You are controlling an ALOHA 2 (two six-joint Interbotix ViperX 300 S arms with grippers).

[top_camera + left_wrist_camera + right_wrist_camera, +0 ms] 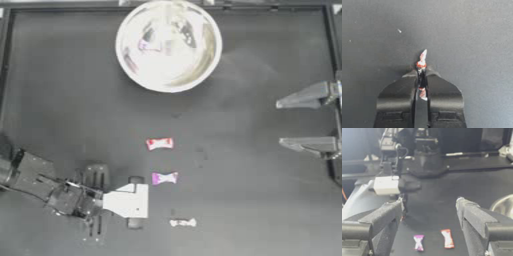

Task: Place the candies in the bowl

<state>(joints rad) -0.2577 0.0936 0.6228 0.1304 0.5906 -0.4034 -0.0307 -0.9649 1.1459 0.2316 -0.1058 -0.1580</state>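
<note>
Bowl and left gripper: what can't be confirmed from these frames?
- Bowl contents: top view, glare and reflections hide any candies inside.
- Candy held by the left gripper: the shut jaws cover most of it.
- Bowl, right wrist view: cut off at the edge.

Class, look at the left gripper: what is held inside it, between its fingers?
The left gripper is shut on a red-white candy; one twisted end pokes out. The fingers cover its middle.
</note>
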